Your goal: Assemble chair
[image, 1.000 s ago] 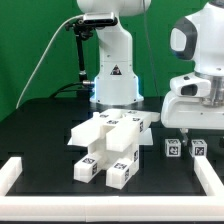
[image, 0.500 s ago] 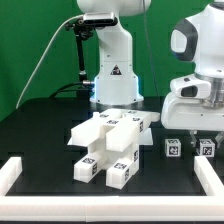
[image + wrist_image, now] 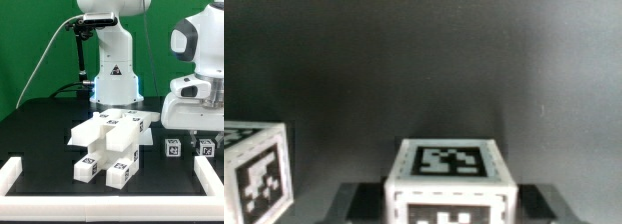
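The chair parts stand fitted together as one structure of white tagged blocks and bars at the table's middle. Two small white tagged cubes stand apart at the exterior view's right: one free, the other under the hand. My gripper is down at the table around this second cube. In the wrist view the cube sits between the two dark fingers, which lie against its sides. The free cube shows beside it.
White border rails run along the table's front left and front right. The robot's base stands behind the structure. The black table shows bare at the left.
The cube under the hand has shifted a little toward the exterior view's right since a second ago. The hand has closed its fingers on it in the last half second.
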